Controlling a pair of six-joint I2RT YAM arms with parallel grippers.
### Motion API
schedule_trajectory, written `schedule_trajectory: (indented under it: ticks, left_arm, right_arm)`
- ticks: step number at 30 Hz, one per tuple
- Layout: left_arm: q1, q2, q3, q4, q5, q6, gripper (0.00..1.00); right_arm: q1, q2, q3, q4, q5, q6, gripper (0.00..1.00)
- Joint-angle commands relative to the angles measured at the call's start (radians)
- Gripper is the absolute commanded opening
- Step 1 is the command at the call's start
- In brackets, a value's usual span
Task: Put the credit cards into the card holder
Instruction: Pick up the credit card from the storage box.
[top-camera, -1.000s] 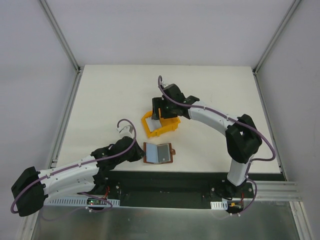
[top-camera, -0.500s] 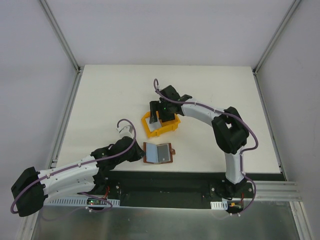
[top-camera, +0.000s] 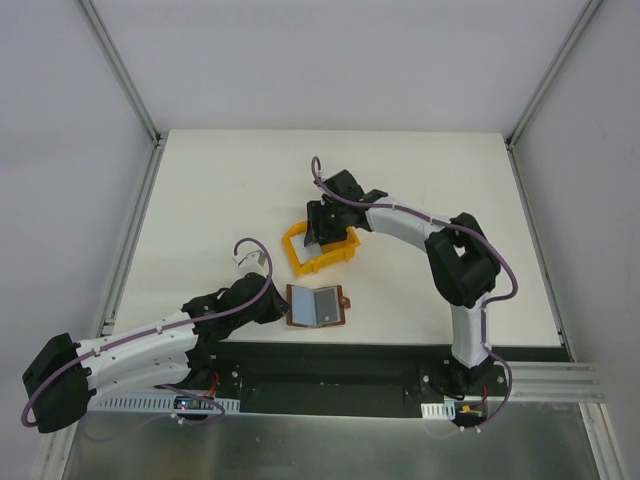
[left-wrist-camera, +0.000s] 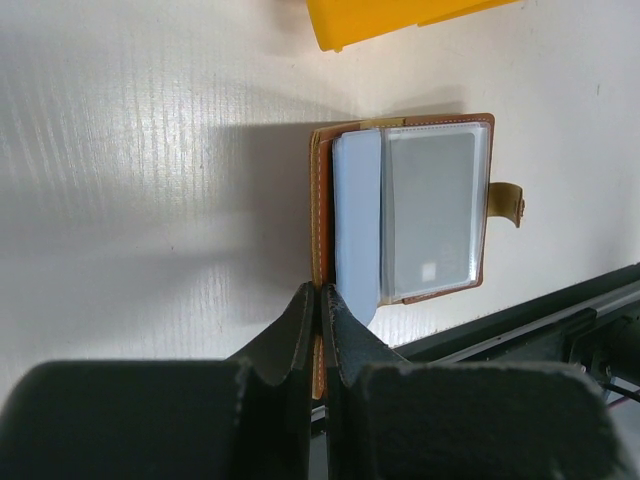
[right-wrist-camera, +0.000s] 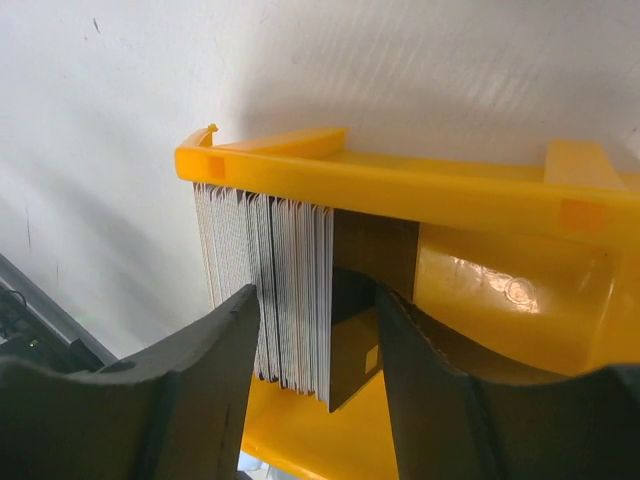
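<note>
Care matters here: the credit cards (right-wrist-camera: 265, 290) stand on edge in a tight pack at one end of the yellow bin (right-wrist-camera: 480, 190). Your right gripper (right-wrist-camera: 318, 300) is about half open over them, and part of the pack shows between its fingers. Bring the fingers in slowly and try to catch just one card, not a bunch. Then lift straight up so nothing scrapes the bin wall. A dark card (right-wrist-camera: 375, 250) sits at the end of the pack and may come along too. The card holder (left-wrist-camera: 405, 210) lies open on the table (left-wrist-camera: 150, 150), near the bin but apart from it. Your left gripper (left-wrist-camera: 320, 298) is pressed together at its brown edge; you cannot tell if it nips the leather. Watch the snap tab (left-wrist-camera: 505, 203) sticking out at the side.
</note>
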Motion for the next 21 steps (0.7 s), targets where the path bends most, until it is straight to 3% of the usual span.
schedule_trajectory:
  ticks: [1,10,21]
  left_arm:
    - [-0.011,0.003,0.032,-0.017,-0.02,0.004,0.0]
    - [-0.01,0.006,0.031,-0.017,-0.018,0.002,0.0]
    - [-0.01,0.008,0.028,-0.017,-0.017,0.001,0.0]
  right_arm:
    - [-0.001,-0.086,-0.007,0.024,-0.036,0.006,0.51]
    - [-0.004,-0.109,-0.015,0.019,-0.031,0.005,0.43]
    - [-0.01,-0.132,-0.012,-0.013,0.012,-0.012,0.17]
